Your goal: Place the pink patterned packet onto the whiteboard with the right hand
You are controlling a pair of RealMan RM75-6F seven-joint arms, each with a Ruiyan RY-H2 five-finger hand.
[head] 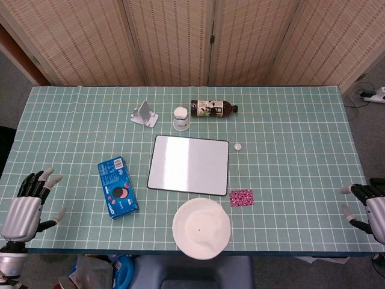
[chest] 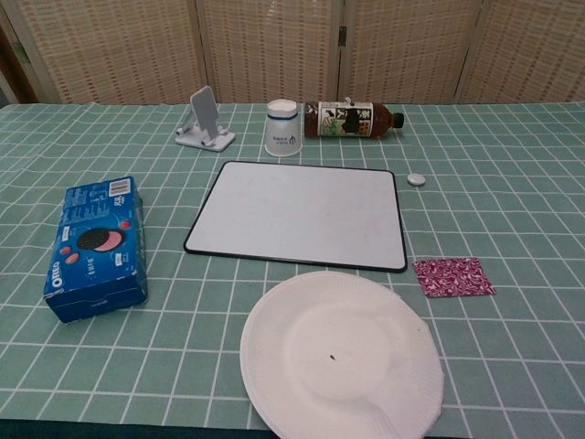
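Green gridded bench (head: 289, 120) seen from above and from the chest. Pink packet (head: 241, 197) lying flat just off the whiteboard's (head: 189, 164) near right corner, beside a paper plate (head: 201, 227). Blue biscuit box (head: 117, 186) left of the board. Behind the board: phone stand (head: 145, 114), upright white jar with a lid, bottle (head: 213, 109) on its side, small white cap (head: 239, 146). Left hand (head: 27, 205) at the near left edge, fingers (head: 42, 179) spread, holding nothing. Right hand (head: 370, 208) at the near right edge, fingers apart, empty, well away from the packet
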